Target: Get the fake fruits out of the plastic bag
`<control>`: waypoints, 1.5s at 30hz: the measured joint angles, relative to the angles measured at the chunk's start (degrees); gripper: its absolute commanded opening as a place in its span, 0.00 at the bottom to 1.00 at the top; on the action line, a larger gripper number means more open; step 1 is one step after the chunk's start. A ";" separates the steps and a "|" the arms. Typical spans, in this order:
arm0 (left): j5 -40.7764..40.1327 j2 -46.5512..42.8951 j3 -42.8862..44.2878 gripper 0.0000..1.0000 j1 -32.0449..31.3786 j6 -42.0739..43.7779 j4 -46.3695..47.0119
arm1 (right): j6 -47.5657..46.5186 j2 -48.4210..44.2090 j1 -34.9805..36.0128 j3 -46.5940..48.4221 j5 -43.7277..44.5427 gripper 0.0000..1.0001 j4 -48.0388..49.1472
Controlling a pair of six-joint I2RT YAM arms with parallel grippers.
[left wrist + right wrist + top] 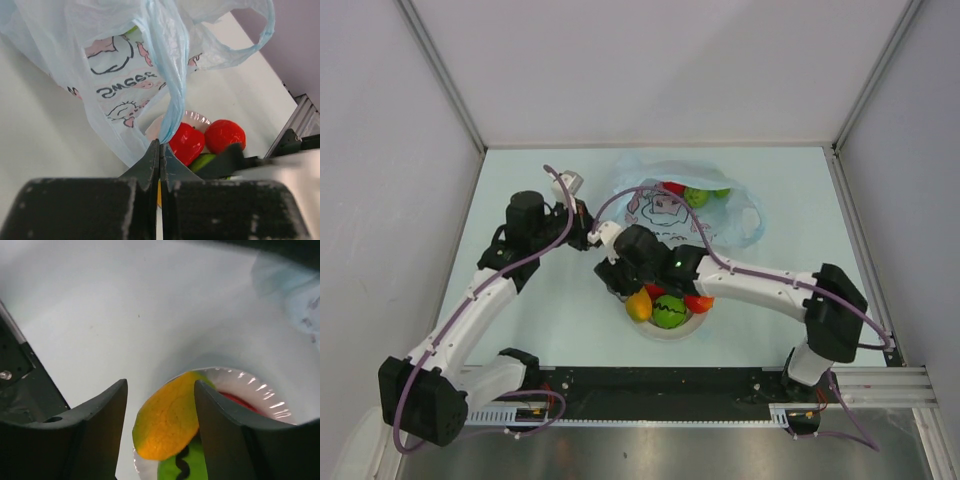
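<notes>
Lying crumpled at the far middle of the pale table (520, 180), the plastic bag (665, 215) is seen as thin, crinkly, translucent light-blue film printed with pink and dark cartoon lines. Three of the fake fruits (697, 197), one red and two green, all glossy and roundish, are seen at its far edge. A twisted strip of the bag's film is clamped between the closed jaws of the left gripper (160, 150), and the film is drawn up taut from that pinch. A white round plate (670, 331) with a scalloped rim is set on the near side of the bag; on it are gathered a smooth oblong yellow-orange fruit (167, 422), a green fruit (669, 312) marked with a dark wavy line, and shiny red fruits (186, 142). The right gripper (160, 385) is held over the plate with its jaws spread, the yellow-orange fruit showing between them; whether the pads touch it cannot be told.
</notes>
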 measured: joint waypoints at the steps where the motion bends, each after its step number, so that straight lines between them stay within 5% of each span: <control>1: 0.22 0.61 0.92 0.00 -0.09 0.00 0.11 | -0.81 -1.68 -0.42 0.72 -1.29 0.61 -0.83; 6: 0.17 3.39 3.91 0.00 -0.24 0.11 0.07 | -3.69 -10.75 -6.97 4.44 -4.22 0.58 -2.73; 12: 0.39 5.44 7.13 0.00 -0.31 2.58 -2.56 | -2.82 -7.87 -27.06 5.33 -6.43 0.53 -2.01; 23: 5.07 8.52 9.05 0.01 -1.31 11.43 -7.39 | -1.88 12.22 -40.06 6.93 -3.39 0.79 1.03; 26: 5.81 9.44 9.05 0.00 -1.64 13.14 -9.05 | -1.25 15.21 -41.62 10.32 -1.27 0.99 2.14; 34: 6.05 9.79 9.05 0.00 -1.86 16.46 -10.95 | -1.33 24.46 -43.87 20.00 -1.70 0.99 5.49; 38: 5.97 10.43 9.05 0.00 -1.97 17.25 -11.45 | -2.36 31.36 -44.52 24.48 -3.15 0.85 6.75; 41: 5.77 10.97 9.05 0.00 -2.01 17.27 -11.47 | -3.78 35.30 -44.57 26.93 -2.86 0.51 8.02; 42: 5.66 11.17 9.05 0.01 -2.01 17.25 -11.47 | -4.26 36.20 -44.57 27.87 -2.73 0.32 8.72; 45: 5.27 11.56 9.05 0.01 -2.01 17.25 -11.47 | -5.95 37.44 -44.57 31.23 -3.85 0.14 9.16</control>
